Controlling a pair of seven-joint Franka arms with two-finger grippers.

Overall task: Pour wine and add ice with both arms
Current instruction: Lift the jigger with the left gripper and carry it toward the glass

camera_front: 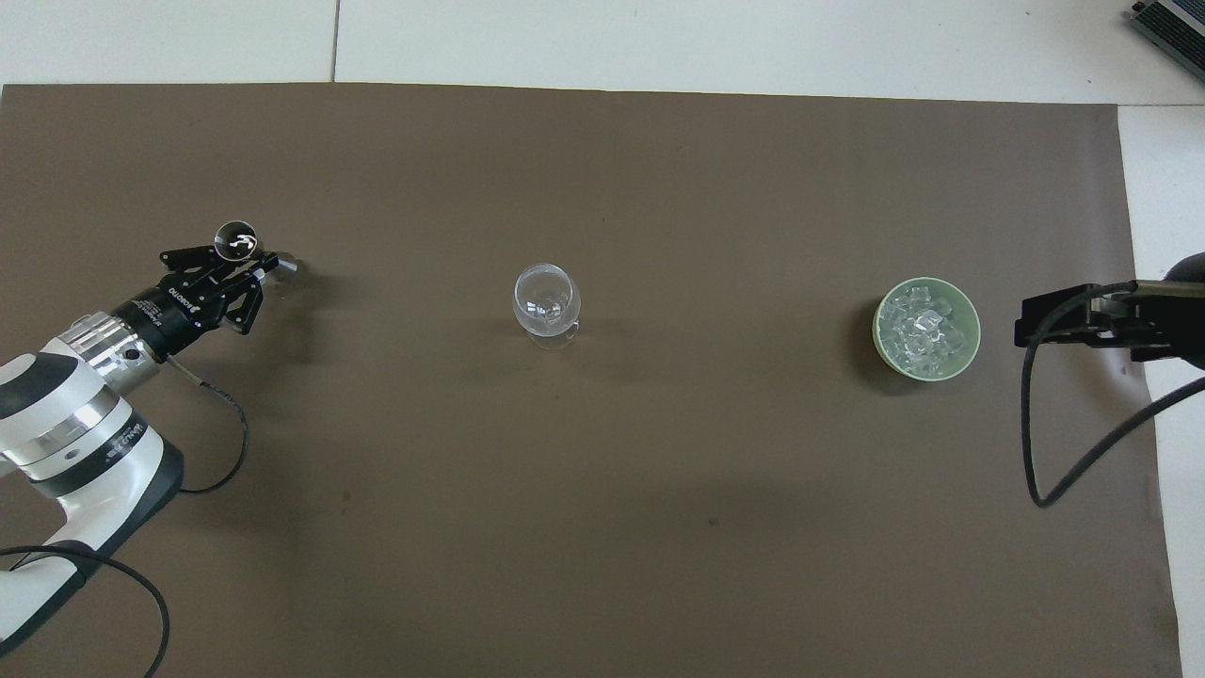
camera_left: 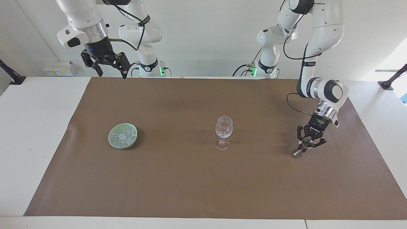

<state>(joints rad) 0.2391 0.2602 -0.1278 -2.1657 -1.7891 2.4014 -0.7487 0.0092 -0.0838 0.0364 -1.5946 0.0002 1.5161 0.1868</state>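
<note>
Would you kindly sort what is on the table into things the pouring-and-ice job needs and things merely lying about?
Job:
- ice in green bowl
- wine glass, mid-mat
- small metal cup at left gripper
- right gripper, waiting raised

Lying about:
- brown mat only
</note>
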